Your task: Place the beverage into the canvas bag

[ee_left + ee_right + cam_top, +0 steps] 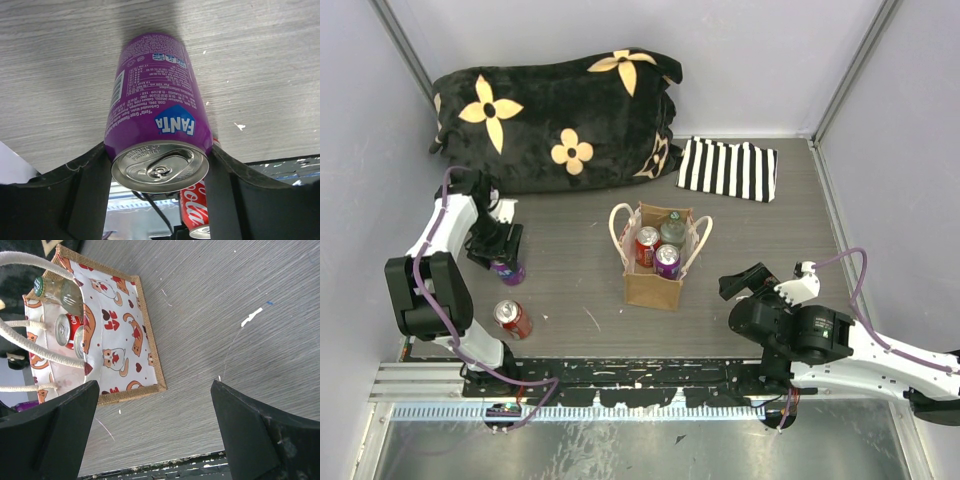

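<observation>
The grey wood-grain surface (770,230) carries everything. Along its far side lies the largest item, a black plush bundle (550,120) printed with cream flowers. Just right of it is a black-and-white striped cloth (728,168), lying flat.

The left arm reaches over the left part of the surface. Its left gripper (159,165) points downward, and the fingers (75,190) are closed against both sides of a purple Fanta can (155,100). They grip it near the top rim, and the can stands upright with its pull tab facing the wrist camera. From that steep angle the can's base seems to meet the surface, though I cannot be sure it is not raised a little.

The right arm lies low across the near right corner. Its right gripper (155,440) holds nothing, and its fingers (50,430) are spread wide with bare surface between them.

The canvas bag (653,290) stands upright near the middle of the surface, in front of the striped cloth and well to the right of the held can. Its mouth is open and its cream rope handles loop out to either side. The right wrist view shows the bag's pale side, printed with reddish cats and hearts. Inside it are a glass bottle with a green cap (672,228), a red can (647,245) and a second purple can (667,260), packed close together.

Another red can (512,318) is on the surface close to the left arm's base, nearer than the Fanta can. The left wrist view shows it just behind the held can.
</observation>
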Robot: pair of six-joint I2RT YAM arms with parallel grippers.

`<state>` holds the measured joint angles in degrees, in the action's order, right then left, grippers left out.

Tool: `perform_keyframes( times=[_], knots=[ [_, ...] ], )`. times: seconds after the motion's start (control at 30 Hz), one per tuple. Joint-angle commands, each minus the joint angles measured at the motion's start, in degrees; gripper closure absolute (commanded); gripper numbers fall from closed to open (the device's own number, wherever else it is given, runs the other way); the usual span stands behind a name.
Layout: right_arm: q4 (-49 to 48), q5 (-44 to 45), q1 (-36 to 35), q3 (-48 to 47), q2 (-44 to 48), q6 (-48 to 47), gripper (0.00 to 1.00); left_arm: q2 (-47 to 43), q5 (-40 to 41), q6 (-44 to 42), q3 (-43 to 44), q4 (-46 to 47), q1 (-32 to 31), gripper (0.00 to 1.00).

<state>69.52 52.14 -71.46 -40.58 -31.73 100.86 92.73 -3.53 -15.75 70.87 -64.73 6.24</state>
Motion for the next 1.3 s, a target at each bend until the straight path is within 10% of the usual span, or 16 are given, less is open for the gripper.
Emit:
perform_keyframes(
  times=[0.0,0.33,0.7,1.27],
  knots=[
    [0.1,1.0,-0.2,-0.1,0.8,1.4,0.00,-0.6,1.4,0.1,-1.0,3.9,0.1,0.45],
    [0.0,0.7,-0.2,0.4,1.4,1.7,0.00,-4.0,0.4,-0.4,1.0,1.8,0.0,0.99],
    [-1.4,0.4,-0.2,0.9,0.8,1.2,0.00,-8.6,-3.3,5.4,28.2,-5.6,-14.4,1.00],
    [-1.8,0.0,-0.1,-0.1,1.2,0.0,0.00,10.3,-7.0,14.6,66.6,-5.1,-40.1,1.00]
  ],
)
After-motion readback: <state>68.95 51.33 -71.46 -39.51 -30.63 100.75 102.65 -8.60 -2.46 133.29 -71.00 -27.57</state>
